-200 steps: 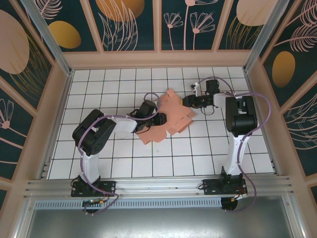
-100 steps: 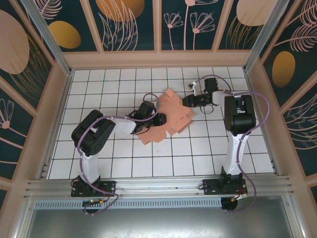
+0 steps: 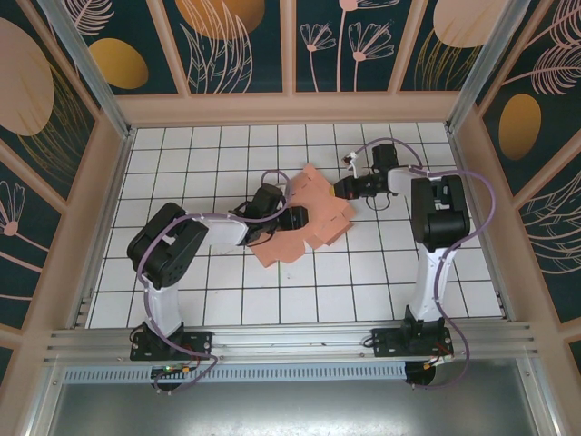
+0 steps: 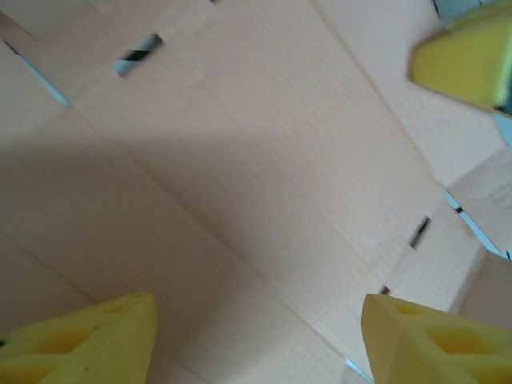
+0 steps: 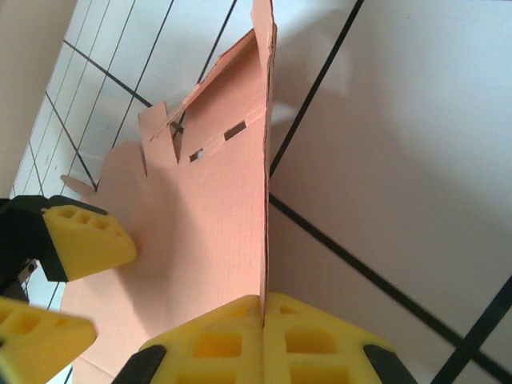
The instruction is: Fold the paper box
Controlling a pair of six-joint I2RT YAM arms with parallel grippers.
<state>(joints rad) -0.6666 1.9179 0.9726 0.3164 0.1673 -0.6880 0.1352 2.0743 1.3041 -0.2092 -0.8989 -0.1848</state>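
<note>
We see the paper box [image 5: 216, 240] as thin matt card, finely ribbed across its face. The yellow finger pads [image 5: 232, 344] look moulded, perhaps a soft plastic or rubber, with hollow cells. The white table [image 5: 384, 160] is smooth, with a faint sheen.

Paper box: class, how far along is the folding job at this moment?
Done: one flap of the paper box stands raised. In hand: the right claw pinches that flap's edge; the left claw is open over the flat panel. Left: other flaps lie flat, slots unfilled.
</note>
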